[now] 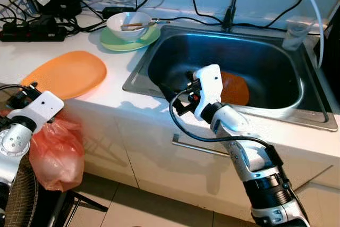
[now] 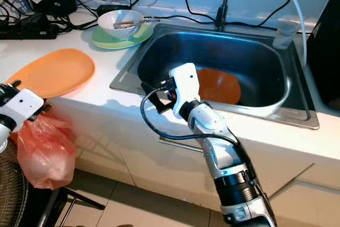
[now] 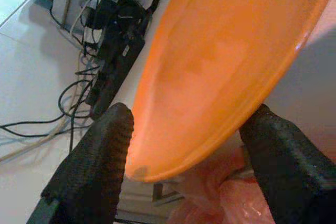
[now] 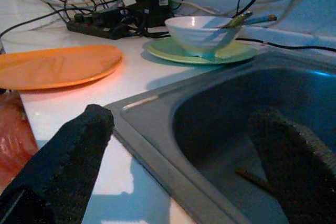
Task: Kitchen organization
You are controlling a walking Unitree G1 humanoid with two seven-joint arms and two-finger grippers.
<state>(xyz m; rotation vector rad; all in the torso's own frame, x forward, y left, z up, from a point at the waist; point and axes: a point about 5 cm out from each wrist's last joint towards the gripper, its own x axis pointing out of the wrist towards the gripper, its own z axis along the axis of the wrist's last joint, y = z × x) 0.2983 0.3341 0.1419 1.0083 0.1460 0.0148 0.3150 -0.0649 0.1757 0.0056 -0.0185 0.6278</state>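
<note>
Two silver arms were in view at a white kitchen counter [image 1: 114, 86]. The right gripper [image 4: 184, 145] hung over the near left rim of the stainless steel sink [image 1: 313, 118], its two black fingers [image 4: 73, 156] spread apart and holding nothing, one over the counter edge, the other over the basin. A round orange plate [image 1: 236, 89] lay tilted inside the sink basin, just beyond the right wrist housing. A thin stick-like item lay on the sink floor, too dim to identify.

The left gripper [image 3: 189, 145] sat at the near left corner of the counter, fingers [image 3: 100, 156] released and set on either side of the near edge of a large oval orange platter [image 1: 66, 73], not clamped on it; whether the pads touched the rim could not be told. The platter rested flat on the counter, left of the sink.

Farther back, a white bowl [image 1: 128, 25] with utensils in it stood on a pale green plate [image 1: 114, 43], just beside the sink's far left corner. Black power strips and tangled cables [image 1: 37, 25] crowded the far left of the counter. A clear plastic cup [image 1: 296, 33] stood at the sink's far right, near the metal faucet [image 1: 231, 3]. A red plastic bag [image 1: 56, 152] hung below the counter edge near the left arm.
</note>
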